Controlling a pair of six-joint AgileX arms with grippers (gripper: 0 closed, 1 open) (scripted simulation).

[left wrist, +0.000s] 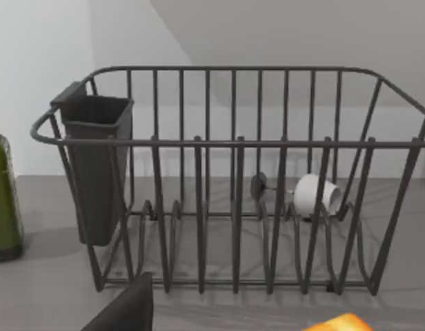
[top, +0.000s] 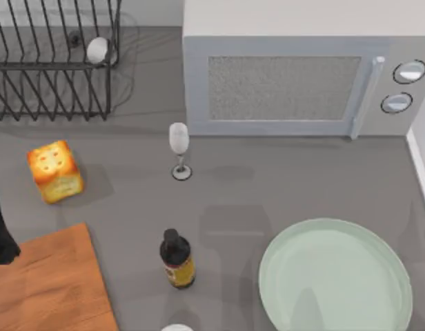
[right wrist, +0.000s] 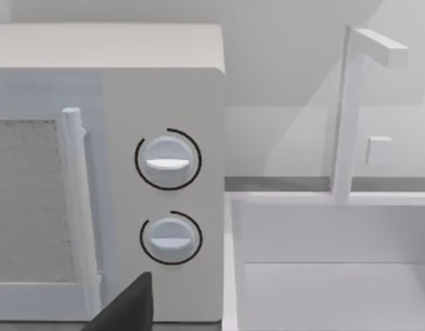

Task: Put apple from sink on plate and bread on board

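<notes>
- The golden-yellow cube of bread point(top: 55, 172) with its toasted crust sits on the grey bench point(top: 268, 186) at the left, just beyond the far edge of the flat orange-brown wooden cutting board point(top: 47, 289), apart from it.
- The large round pale mint-green plate point(top: 337, 276) lies near right, bare; the sink point(right wrist: 337, 276) seen by the right wrist camera is a white basin right of the white microwave point(top: 288, 76). No apple can be made out in the part of the basin on show.
- A dark part of the left arm point(top: 2, 234) stands at the left edge, by the board's far corner. Whether its fingers are released or clenched cannot be told; the same holds for the right arm's, of which a dark sliver point(right wrist: 126, 307) shows.
- Judged from the layout, nothing has been placed yet. The bread is the nearer job for the left arm: come down from above, close on two opposite flat faces, lift clear, and carry it the short way nearward to the board's middle.
- The apple would fall to the right arm, which faces the microwave's dials and the sink's white tap point(right wrist: 354, 103).
- Obstacles: the black wire dish rack point(top: 54, 62) holding a white cup point(top: 97, 49) stands far left, the clear wine glass point(top: 179, 148) and the dark bottle with a yellow label point(top: 176, 258) stand mid-bench, right of bread and board.
- Open bench surrounds the bread; the bread-to-board path looks free. The bottle stands just beside the board's right edge, so placement should stay left of it.
</notes>
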